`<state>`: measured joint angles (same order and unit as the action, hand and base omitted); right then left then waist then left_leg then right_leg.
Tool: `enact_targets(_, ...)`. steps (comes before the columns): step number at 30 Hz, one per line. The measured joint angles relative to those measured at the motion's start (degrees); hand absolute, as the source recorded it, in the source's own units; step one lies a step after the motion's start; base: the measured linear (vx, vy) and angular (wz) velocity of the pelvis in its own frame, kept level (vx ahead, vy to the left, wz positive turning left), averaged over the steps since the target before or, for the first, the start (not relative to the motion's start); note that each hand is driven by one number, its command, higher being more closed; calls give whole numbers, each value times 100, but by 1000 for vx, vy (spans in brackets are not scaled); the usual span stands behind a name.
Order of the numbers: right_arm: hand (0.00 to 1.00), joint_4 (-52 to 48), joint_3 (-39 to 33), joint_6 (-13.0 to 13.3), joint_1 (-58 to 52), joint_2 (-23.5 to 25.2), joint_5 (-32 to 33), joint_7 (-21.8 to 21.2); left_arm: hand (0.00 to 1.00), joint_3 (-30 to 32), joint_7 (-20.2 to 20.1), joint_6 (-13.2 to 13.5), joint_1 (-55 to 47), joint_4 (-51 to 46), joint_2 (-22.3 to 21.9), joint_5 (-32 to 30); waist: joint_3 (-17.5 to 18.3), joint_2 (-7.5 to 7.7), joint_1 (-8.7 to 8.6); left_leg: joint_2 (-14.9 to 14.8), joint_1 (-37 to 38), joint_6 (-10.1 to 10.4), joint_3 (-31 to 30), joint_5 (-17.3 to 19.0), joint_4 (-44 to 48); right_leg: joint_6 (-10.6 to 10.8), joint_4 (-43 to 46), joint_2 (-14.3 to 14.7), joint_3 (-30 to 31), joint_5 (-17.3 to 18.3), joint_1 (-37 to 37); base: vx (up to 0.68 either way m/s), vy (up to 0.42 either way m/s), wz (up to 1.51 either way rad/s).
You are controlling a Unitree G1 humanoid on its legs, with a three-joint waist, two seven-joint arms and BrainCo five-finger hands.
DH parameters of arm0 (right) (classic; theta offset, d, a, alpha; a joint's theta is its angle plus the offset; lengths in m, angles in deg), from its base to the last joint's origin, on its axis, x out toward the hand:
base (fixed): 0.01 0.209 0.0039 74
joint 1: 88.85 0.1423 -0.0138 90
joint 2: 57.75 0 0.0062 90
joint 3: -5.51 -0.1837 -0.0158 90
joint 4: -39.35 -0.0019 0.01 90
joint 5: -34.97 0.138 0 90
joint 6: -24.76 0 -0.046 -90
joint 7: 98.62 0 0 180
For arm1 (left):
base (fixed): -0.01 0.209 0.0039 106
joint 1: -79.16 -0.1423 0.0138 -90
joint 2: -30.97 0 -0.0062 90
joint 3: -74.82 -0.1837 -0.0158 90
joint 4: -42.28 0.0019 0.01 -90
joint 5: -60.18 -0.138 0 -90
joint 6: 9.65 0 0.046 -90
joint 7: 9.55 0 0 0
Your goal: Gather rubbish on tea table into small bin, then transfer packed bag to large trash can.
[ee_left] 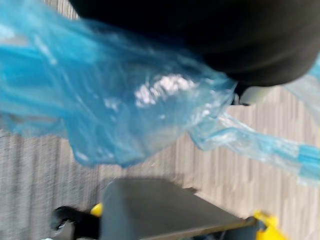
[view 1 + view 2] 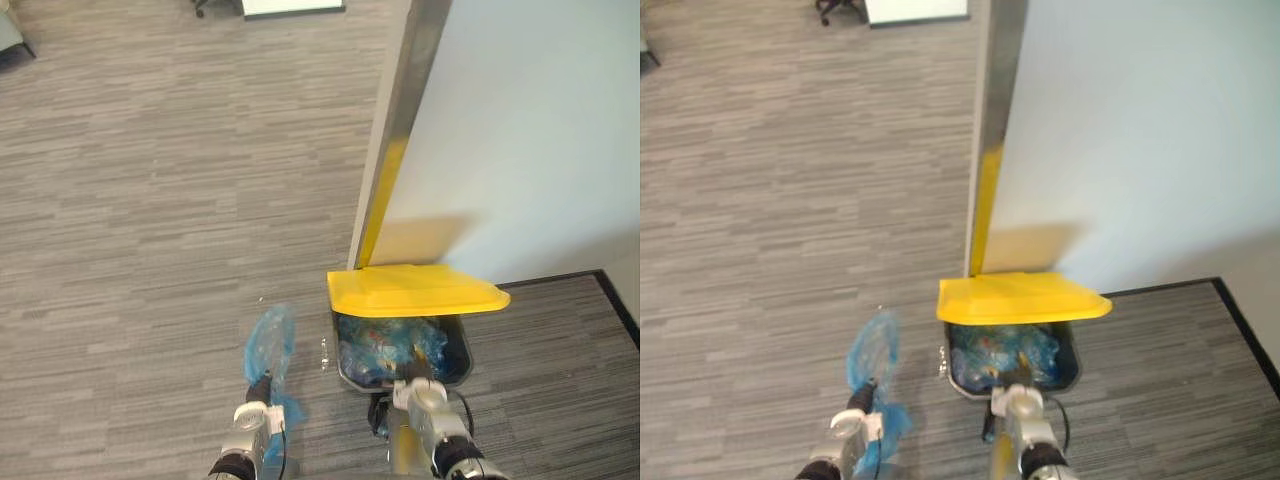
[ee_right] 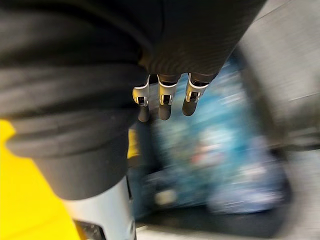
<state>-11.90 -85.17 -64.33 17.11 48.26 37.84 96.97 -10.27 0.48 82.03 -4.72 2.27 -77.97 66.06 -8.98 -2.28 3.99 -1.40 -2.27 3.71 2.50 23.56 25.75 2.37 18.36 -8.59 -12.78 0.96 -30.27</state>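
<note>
Left hand (image 2: 260, 392) apparently gripping bag (image 2: 268, 342); right hand (image 3: 164, 100) relaxed.

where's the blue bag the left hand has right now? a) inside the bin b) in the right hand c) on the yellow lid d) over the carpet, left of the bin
d: the blue bag hangs from the left hand over the carpet, apart from the bin on its left side.

Grey striped carpet floor (image 2: 150, 200) carries a dark trash can (image 2: 460, 352), its yellow lid (image 2: 415, 290) raised, just beside a white wall (image 2: 530, 130).
</note>
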Motion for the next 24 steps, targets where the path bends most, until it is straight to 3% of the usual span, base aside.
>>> enact_targets(5,0,-722,81,52,351,-29,20,249,100,-646,118,101,-101,-906,11,222,-5,-11,108,32,-301,0,4,1,195,-70,-86,-38,19,-129,-164,-11,-49,3)
enact_targets(12,0,-1291,-28,6,876,-281,191,580,100,-1571,211,291,-293,-2142,211,344,-7,-13,121,-67,-517,-54,-16,42,416,-96,-199,8,-26,-252,-183,-30,-99,6)
enact_targets(14,0,-1315,-141,-19,1159,-416,222,589,100,-1744,211,302,-318,-2514,247,463,-14,-25,123,-180,-595,-180,-50,194,509,-74,-257,105,-96,-330,-184,-71,-135,4)
enact_targets(16,0,-1309,-164,-191,1297,-535,232,591,100,-1955,208,312,-339,-2823,278,569,-50,-74,141,-277,-596,-130,-108,379,517,-38,-246,177,-147,-363,-185,-87,-120,5)
enact_targets(18,0,-1310,-256,-202,1364,-569,232,593,100,-2171,202,313,-334,-3100,339,682,-98,-113,141,-306,-608,-100,-143,558,525,-48,-220,200,-186,-397,-204,-98,-69,6)
enact_targets(24,0,-1190,-499,-376,2004,-717,455,576,100,-2544,204,446,-277,-4103,491,1149,-304,-46,159,-319,-789,-134,-125,697,850,18,-279,273,-102,-494,-270,-120,-78,-7)
